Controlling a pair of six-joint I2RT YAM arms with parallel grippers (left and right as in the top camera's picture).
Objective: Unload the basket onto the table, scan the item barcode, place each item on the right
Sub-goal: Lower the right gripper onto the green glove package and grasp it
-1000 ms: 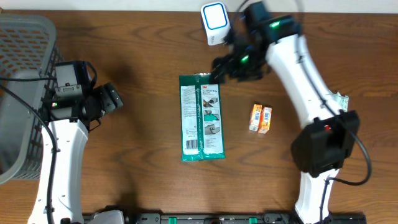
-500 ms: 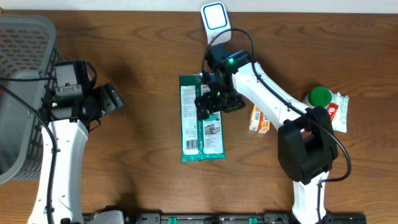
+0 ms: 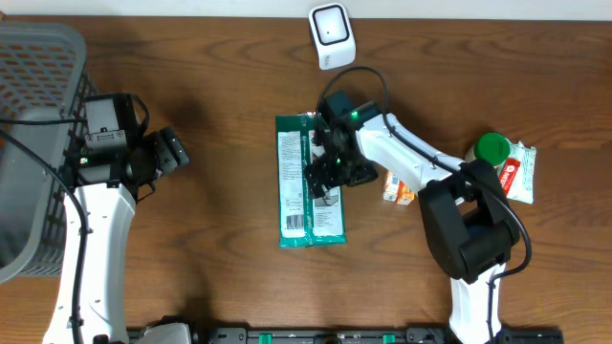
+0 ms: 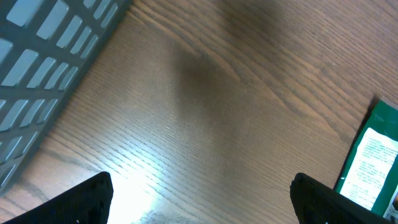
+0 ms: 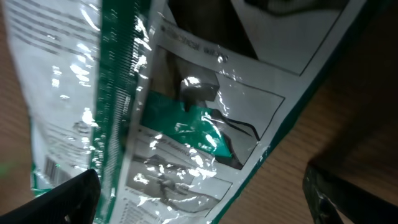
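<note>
A flat green and white package (image 3: 293, 191) lies in the middle of the table, with a barcode (image 3: 295, 224) near its lower left corner. My right gripper (image 3: 328, 174) hangs open just above the package's right half. In the right wrist view the glossy package (image 5: 186, 112) fills the frame, and the right gripper (image 5: 202, 202) spans its edge with nothing pinched. A white scanner (image 3: 332, 35) stands at the far edge. My left gripper (image 3: 170, 151) is open and empty over bare wood at the left. From the left wrist, the left gripper (image 4: 199, 205) has the package (image 4: 373, 165) at the right edge of its view.
A grey basket (image 3: 33, 134) stands at the left edge, also in the left wrist view as the basket (image 4: 43, 56). Two small orange boxes (image 3: 401, 182), a green-capped container (image 3: 492, 148) and a white and red pack (image 3: 517, 170) lie to the right.
My right arm swung from beside the scanner toward me and down over the package. The scanner's blue light has gone out. The left arm has not moved.
</note>
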